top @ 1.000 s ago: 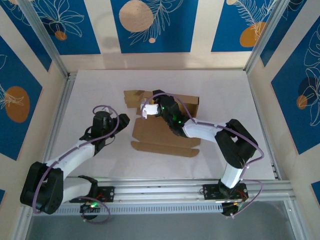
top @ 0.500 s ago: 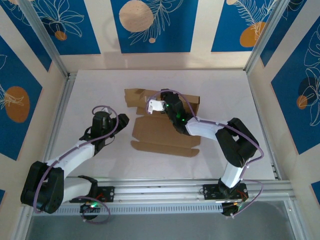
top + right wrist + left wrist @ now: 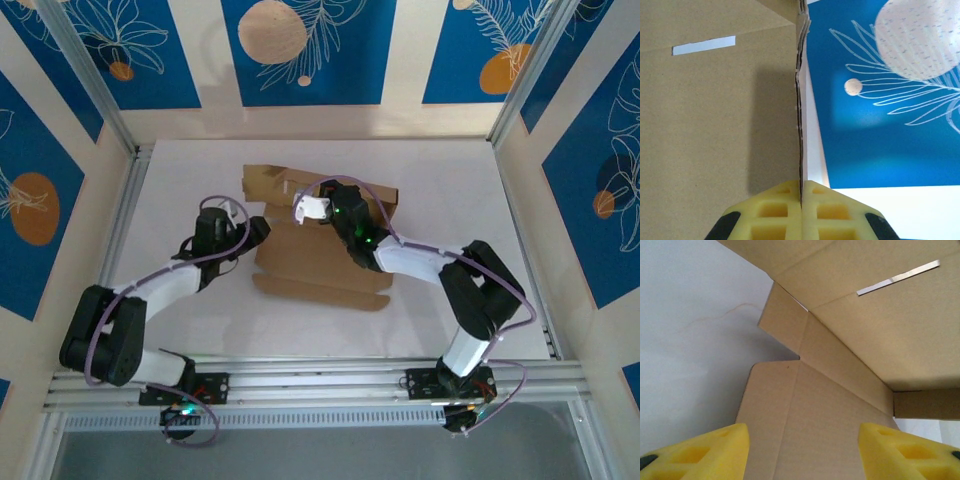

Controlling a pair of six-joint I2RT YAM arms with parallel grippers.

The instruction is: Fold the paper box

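I have the paper box [image 3: 320, 262] lying partly formed in the middle of the white table [image 3: 450, 180], with its base panel flat and the far part lifted. My right gripper [image 3: 801, 192] is clamped on a cardboard edge up there. In the right wrist view the yellow pads [image 3: 775, 200] meet with only the corrugated edge between them, and a panel with a narrow slot [image 3: 704, 45] sits just beside it. I can't say for sure which flap I'm pinching. My left gripper [image 3: 802, 440] is spread wide and holds nothing at the box's left end. The base panel runs out between the foam tips, and a small corner flap [image 3: 782, 322] stands off the low wall just ahead. I judge the step in hand to be standing the far wall up and turning that corner flap inward. To do it well, I'd have the right arm hold its piece square on the crease rather than pull. A pinch at one point on thin board can bow it or drag the whole sheet across the table. The left should come in low, catch the flap near its hinge line, and swing it along the crease, not against it. I take the slot to be where a tab seats later, so the wall wants to end true. The main risk I see is the box sliding, since the base looks free to move.
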